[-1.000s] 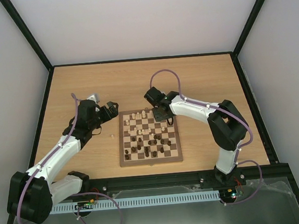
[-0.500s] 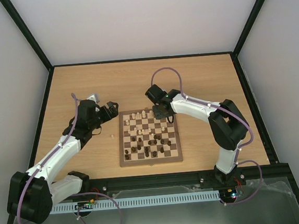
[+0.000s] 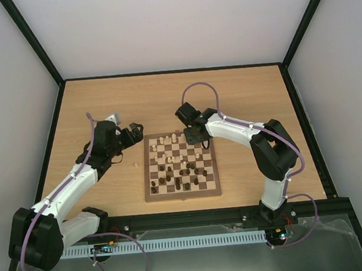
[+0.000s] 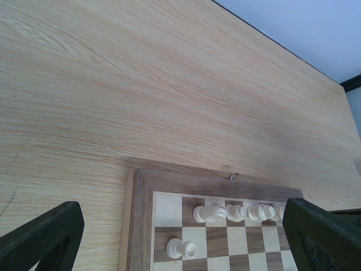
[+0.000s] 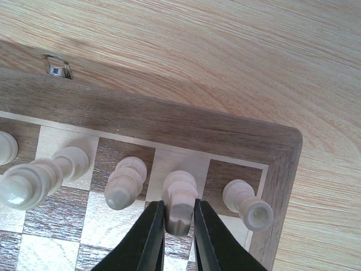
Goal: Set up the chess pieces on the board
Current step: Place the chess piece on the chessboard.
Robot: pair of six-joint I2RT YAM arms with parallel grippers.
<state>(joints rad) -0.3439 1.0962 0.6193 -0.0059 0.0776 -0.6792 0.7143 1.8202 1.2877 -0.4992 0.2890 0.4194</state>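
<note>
Top view: the square wooden chessboard with light and dark checkered squares (image 3: 183, 194) sits on the light wood table (image 3: 89, 105) between my two arms. Pale cream wooden pieces (image 3: 168, 138) crowd the far rows. Dark brown wooden pieces (image 3: 185, 171) lie scattered mid-board and nearer, not in ranks, so setup looks to be partway at most. The right gripper (image 3: 194, 136) is down at the board's far right corner. The left gripper (image 3: 134, 131) hangs just off the far left corner.

Left wrist: jaws wide apart, nothing between the black fingers (image 4: 42, 237). They frame the board's corner. That corner square is bare, and a pale knight-like piece (image 4: 208, 213) stands on the next square.

Right wrist: jaws clamped on a pale cream turned wooden piece (image 5: 179, 203), second square from the corner, base seemingly on or just above the square. A pale corner piece (image 5: 248, 204) and a pale rounded-top piece (image 5: 124, 183) stand just beside it, one on each side.

Risks, as I judge: opening wide could push a finger into either neighbour and topple it. If the base isn't flat, the piece tips on release. Lifting out crooked could drag it off its square.
</note>
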